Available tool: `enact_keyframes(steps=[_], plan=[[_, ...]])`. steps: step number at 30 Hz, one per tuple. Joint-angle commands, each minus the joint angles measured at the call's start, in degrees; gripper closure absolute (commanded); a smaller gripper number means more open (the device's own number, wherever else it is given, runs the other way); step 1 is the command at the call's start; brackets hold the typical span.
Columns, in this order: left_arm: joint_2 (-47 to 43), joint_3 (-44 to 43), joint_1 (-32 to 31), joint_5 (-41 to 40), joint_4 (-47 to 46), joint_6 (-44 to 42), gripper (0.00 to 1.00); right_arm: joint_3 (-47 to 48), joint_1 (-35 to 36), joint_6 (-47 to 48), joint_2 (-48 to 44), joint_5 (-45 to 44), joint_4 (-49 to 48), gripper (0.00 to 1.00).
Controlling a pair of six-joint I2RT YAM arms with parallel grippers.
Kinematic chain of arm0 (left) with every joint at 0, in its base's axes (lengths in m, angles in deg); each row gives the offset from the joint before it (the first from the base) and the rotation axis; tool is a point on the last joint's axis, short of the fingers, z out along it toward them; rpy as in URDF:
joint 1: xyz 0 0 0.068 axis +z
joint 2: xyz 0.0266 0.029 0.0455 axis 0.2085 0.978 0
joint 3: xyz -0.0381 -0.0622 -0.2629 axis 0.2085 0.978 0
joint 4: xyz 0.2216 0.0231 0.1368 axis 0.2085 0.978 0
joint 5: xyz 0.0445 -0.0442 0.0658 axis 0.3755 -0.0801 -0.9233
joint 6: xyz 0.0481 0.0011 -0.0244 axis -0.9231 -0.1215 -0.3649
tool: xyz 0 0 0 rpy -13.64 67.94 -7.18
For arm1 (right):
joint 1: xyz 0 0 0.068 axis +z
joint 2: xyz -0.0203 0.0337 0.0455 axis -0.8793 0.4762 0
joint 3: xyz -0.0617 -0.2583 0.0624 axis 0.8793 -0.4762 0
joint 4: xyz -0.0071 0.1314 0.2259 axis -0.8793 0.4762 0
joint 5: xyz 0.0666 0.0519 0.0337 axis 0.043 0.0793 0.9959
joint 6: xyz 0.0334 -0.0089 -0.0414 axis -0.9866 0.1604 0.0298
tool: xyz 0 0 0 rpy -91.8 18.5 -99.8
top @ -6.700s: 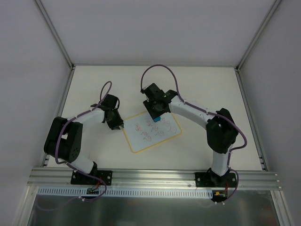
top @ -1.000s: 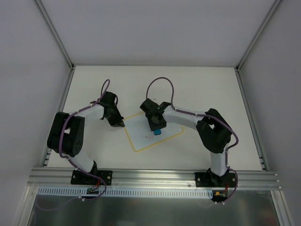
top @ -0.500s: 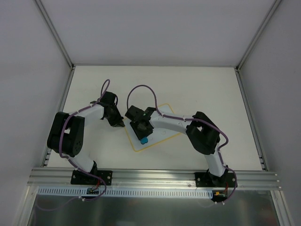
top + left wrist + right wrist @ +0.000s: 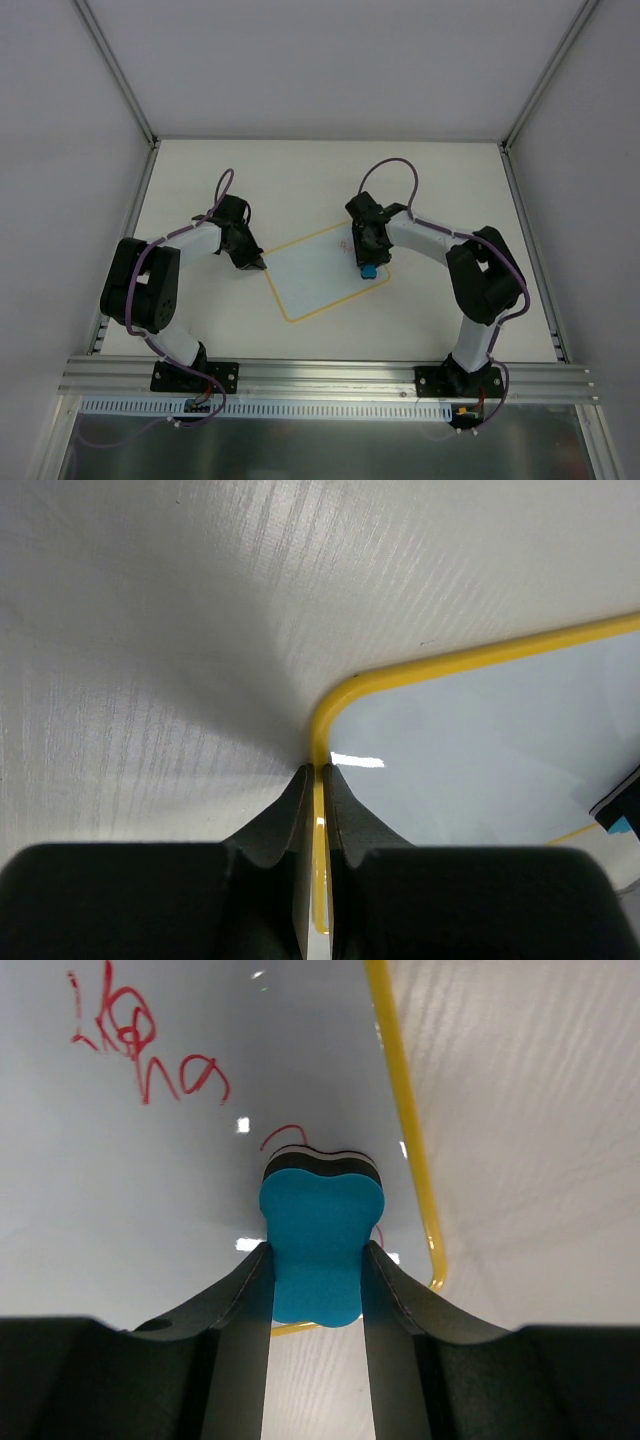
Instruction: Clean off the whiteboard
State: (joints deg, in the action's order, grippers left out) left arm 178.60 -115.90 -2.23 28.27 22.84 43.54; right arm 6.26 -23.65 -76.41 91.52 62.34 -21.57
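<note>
The whiteboard (image 4: 320, 275) lies tilted on the table, white with a yellow rim. Red scribbles (image 4: 346, 243) remain near its far right part and show in the right wrist view (image 4: 140, 1050). My right gripper (image 4: 367, 262) is shut on the blue eraser (image 4: 369, 271), which presses on the board near its right corner; in the right wrist view the eraser (image 4: 320, 1250) sits between my fingers beside the rim (image 4: 405, 1130). My left gripper (image 4: 257, 264) is shut on the board's yellow rim (image 4: 420, 665) at the left corner.
The white table (image 4: 200, 180) is boxed in by grey side walls and metal posts (image 4: 115, 75). An aluminium rail (image 4: 320, 380) runs along the near edge with both arm bases on it.
My right gripper has swept the eraser from the board's near left part to its right corner. Most red scribbles seen earlier are gone. The left gripper has stayed on the corner.
</note>
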Motion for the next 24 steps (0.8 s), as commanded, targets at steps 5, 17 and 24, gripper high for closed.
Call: enact_keyframes(steps=[5, 17, 24], plan=[[1.4, 2.6, -0.3, -2.9, 4.0, -0.2, 1.00, -3.4, -1.4, 0.5, 2.9, -4.1, 4.7, 1.00], [0.9, 2.4, -0.3, -2.7, 4.0, -0.1, 1.00, 16.3, 16.5, 0.4, 14.2, 3.5, 10.2, 1.00], [0.9, 2.6, -0.3, -2.7, 4.0, 0.0, 1.00, 17.3, 21.9, 2.0, 14.9, 5.4, 11.7, 1.00]])
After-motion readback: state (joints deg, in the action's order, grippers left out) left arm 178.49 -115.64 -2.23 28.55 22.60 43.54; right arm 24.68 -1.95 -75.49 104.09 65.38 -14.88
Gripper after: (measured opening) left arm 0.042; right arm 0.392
